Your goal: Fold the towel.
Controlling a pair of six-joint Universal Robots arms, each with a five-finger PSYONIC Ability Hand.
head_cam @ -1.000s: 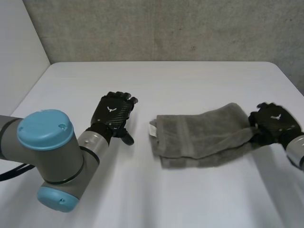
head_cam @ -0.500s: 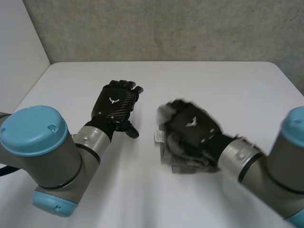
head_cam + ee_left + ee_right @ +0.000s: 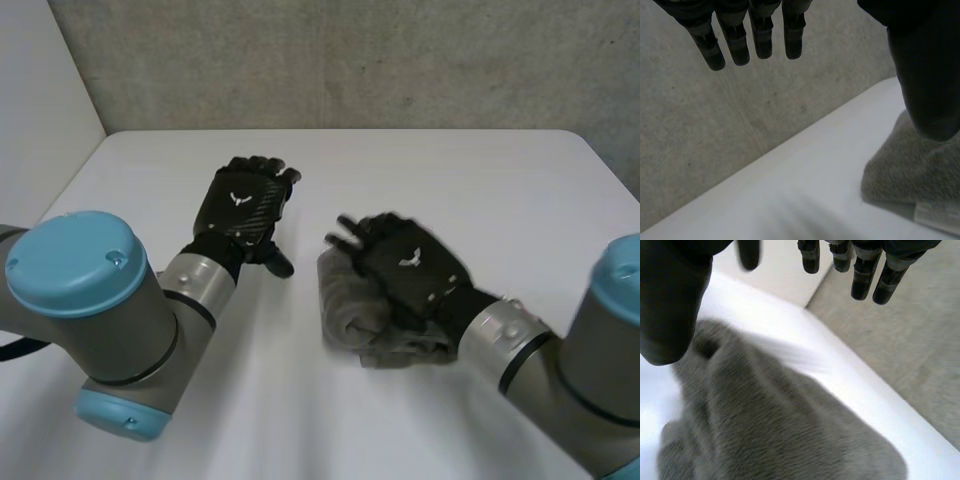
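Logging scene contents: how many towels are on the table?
1. The grey towel lies folded near the middle of the table, partly under the open right hand; a second one hidden beneath seems unlikely.

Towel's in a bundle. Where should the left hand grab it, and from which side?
Probably the rounded folded edge of the towel facing the left robot hand, approached from that side: it is bare and thick, while the right robot hand lies over its middle.

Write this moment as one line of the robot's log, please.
towel: folded over, lying on table | right hand: open, over towel | left hand: open, beside towel, not touching it
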